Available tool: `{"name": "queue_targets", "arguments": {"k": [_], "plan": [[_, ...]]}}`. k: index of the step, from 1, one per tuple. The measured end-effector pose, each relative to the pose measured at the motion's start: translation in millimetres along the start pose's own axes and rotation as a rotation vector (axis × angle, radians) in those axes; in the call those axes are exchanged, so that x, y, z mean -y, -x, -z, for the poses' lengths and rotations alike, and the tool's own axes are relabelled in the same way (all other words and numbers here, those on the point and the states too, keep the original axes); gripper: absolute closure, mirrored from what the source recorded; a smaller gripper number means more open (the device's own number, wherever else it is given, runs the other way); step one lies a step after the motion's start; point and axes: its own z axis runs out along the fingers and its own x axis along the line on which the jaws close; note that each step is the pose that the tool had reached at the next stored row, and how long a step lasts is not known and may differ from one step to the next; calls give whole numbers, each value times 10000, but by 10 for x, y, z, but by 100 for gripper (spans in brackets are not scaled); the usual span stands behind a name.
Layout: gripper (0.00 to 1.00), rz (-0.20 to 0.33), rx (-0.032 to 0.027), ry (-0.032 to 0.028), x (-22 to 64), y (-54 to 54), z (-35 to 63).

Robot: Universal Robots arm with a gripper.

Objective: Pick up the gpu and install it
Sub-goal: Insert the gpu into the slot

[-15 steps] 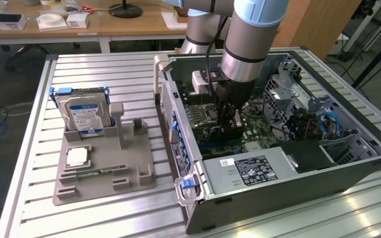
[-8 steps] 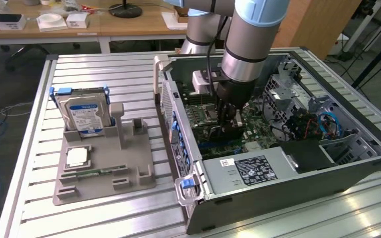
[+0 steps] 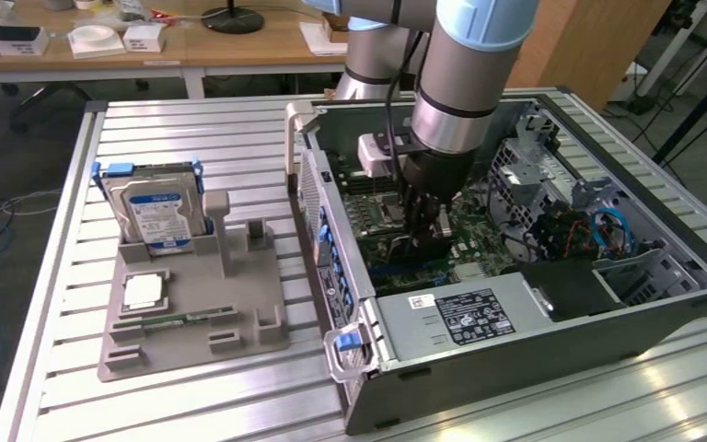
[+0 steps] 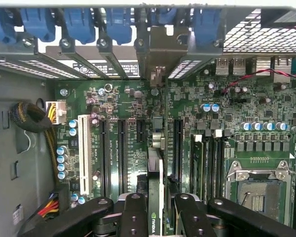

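Observation:
My gripper (image 4: 158, 217) is opening around the gpu (image 4: 156, 185). The black card stands on edge between the two black fingers (image 4: 133, 212), seen edge-on with a green logo near the grip. It is inside the open computer case (image 3: 514, 368), right over the green motherboard (image 4: 227, 123), in line with the long black expansion slots (image 4: 122, 153). Its bracket end points at the rear slot openings with blue latches (image 4: 160, 47). I cannot tell whether the card's edge is touching a slot. In the exterior view the gripper (image 3: 423, 235) reaches down into the case's middle.
A grey parts holder (image 3: 194, 331) on the slatted table, at the exterior view's left, carries a blue-labelled hard drive (image 3: 157, 216), a processor (image 3: 143, 290) and a memory stick (image 3: 188, 318). Inside the case are a power supply (image 3: 464, 313), cable bundles (image 4: 32, 118) and the CPU socket (image 4: 259, 190).

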Motion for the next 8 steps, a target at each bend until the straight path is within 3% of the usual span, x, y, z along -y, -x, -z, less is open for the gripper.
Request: {"name": "queue_targets", "arguments": {"k": [8], "plan": [[74,57,0,-1,1,2,-7]]}}
